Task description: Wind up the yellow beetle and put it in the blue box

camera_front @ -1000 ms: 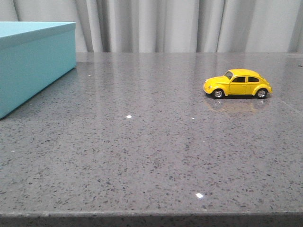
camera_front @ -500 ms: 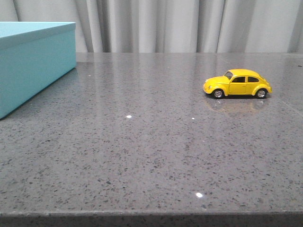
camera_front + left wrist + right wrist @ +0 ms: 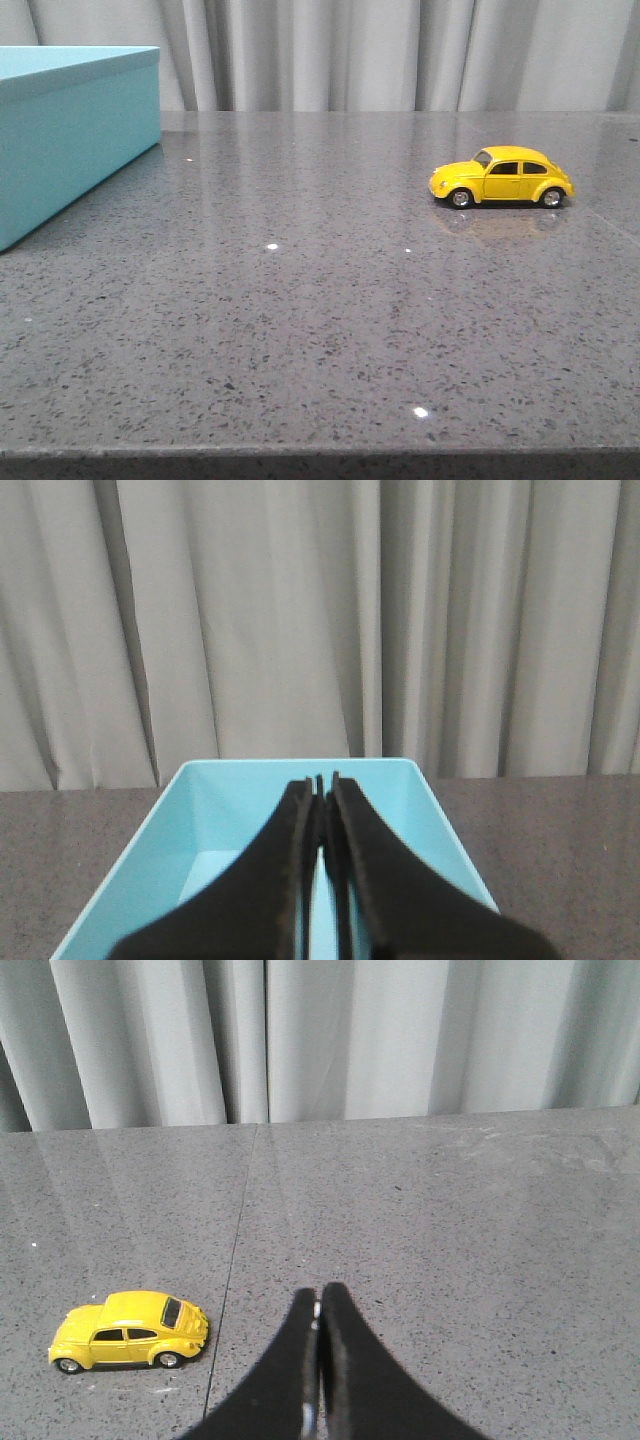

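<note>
Fingers pressed together on both arms, nothing between them. Right gripper [image 3: 318, 1305] hangs over bare table [image 3: 300, 330], shut and empty; left gripper [image 3: 322, 785] likewise shut and empty.

Yellow beetle [image 3: 501, 177] stands on all four wheels on the table, side-on in the front view, nose toward the blue box [image 3: 70, 130], well apart from it. Untouched by either arm. Right gripper near the beetle but off to one side, not over it.

Blue box sits far across the table from the beetle, open-topped, interior [image 3: 225, 870] bare as far as visible. Left gripper hovers above that opening, probably parked there out of the way.

Judgement: nothing begun; the right arm is nearer, so it likely takes the beetle, and must open first.

Grey curtain [image 3: 400, 50] behind the beetle.
</note>
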